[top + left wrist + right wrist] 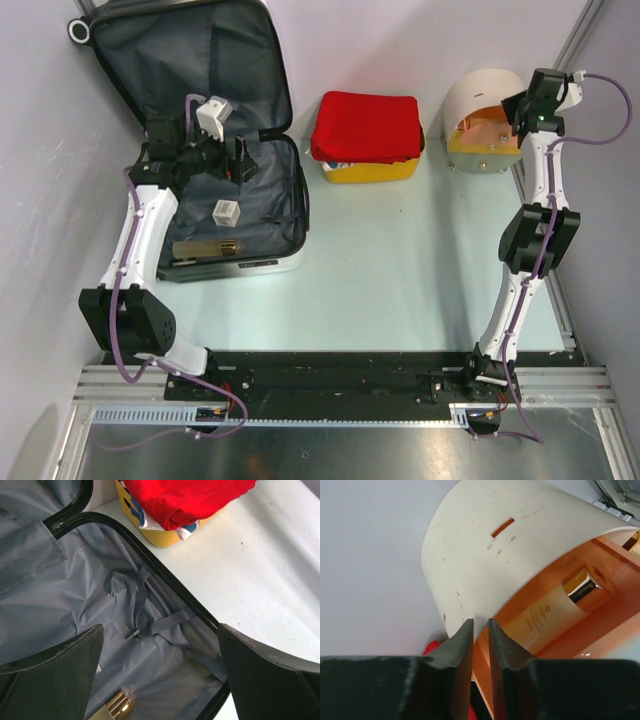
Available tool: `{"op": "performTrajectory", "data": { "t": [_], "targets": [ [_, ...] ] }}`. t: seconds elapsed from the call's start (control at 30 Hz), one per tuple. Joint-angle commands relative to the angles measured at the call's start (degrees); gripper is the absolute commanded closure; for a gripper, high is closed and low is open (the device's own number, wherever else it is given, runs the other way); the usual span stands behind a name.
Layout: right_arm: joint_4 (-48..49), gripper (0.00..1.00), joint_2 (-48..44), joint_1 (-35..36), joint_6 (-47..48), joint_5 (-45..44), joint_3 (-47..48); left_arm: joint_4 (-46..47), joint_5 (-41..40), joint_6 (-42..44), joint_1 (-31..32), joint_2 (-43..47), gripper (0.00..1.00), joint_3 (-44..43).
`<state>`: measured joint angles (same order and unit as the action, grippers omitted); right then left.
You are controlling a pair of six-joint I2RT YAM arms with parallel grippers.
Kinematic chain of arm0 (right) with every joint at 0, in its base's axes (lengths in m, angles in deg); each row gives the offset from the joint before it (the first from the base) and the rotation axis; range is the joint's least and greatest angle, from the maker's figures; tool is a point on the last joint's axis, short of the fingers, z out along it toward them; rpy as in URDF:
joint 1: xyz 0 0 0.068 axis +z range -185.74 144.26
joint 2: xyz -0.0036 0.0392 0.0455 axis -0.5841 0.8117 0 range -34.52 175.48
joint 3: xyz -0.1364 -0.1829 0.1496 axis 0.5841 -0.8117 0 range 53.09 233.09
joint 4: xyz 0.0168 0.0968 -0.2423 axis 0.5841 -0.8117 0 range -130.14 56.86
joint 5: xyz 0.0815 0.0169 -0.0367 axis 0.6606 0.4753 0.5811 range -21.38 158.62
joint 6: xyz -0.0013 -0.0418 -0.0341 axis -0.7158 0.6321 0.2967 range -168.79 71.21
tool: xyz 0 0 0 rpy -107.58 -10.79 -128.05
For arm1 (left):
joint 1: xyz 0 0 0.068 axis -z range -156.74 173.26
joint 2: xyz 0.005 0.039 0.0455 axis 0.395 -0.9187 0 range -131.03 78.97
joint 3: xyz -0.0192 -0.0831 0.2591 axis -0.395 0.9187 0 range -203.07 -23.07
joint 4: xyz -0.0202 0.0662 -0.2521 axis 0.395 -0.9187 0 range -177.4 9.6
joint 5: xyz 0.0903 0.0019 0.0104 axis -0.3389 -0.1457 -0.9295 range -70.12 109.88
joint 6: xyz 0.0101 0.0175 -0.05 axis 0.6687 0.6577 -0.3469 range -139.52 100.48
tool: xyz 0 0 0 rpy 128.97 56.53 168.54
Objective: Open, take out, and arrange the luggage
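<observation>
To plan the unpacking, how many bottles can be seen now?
2. One bottle lies in the open luggage, by its near edge; the other bottle lies inside the round box. The red cloth may hide more.

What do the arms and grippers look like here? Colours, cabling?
Left arm and right arm: white links, black joint housings, purple cable along each. Left gripper and right gripper: black, two tapered fingers with scuffed edges. White camera block on left wrist.

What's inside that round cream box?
The round cream box holds a pale bottle with a gold cap, lying on its orange inside. The cream cover hides anything deeper.
</observation>
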<state>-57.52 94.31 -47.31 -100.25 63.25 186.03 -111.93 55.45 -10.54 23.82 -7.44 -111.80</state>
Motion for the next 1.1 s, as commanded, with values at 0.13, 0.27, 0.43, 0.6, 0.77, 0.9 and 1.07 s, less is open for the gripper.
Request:
{"op": "performTrajectory", "data": {
  "t": [0.13, 0.27, 0.43, 0.6, 0.77, 0.9, 1.07],
  "targets": [
    [12.5, 1.0, 0.9, 0.5, -3.3, 4.7, -2.3, 1.0, 0.6, -2.4, -0.4, -0.6, 0.0, -3.9],
    [13.8, 1.0, -0.7, 0.8, -3.6, 7.6, -3.6, 0.9, 0.6, -2.1, -0.4, -0.4, 0.0, -3.6],
    [14.4, 1.0, -3.6, 0.7, -4.0, 8.9, -4.6, 0.9, 1.1, -2.1, -0.4, -0.4, 0.0, -3.6],
    [15.2, 1.0, -6.9, 0.3, -4.7, 10.0, -8.5, 0.9, 1.7, -2.0, -0.4, -0.3, 0.0, -3.2],
    [19.5, 1.0, -11.6, 0.1, -4.5, 10.3, -14.9, 0.9, 2.0, -1.9, -0.4, 0.3, 0.0, -2.6],
    [19.4, 1.0, -13.4, -0.1, -5.0, 10.9, -17.2, 0.9, 2.5, -1.9, -0.4, 0.8, 0.0, -1.9],
    [18.8, 1.0, -15.9, -0.1, -6.2, 11.4, -18.6, 0.9, 2.7, -1.8, -0.4, 1.3, 0.0, -1.0]
  ]
}}
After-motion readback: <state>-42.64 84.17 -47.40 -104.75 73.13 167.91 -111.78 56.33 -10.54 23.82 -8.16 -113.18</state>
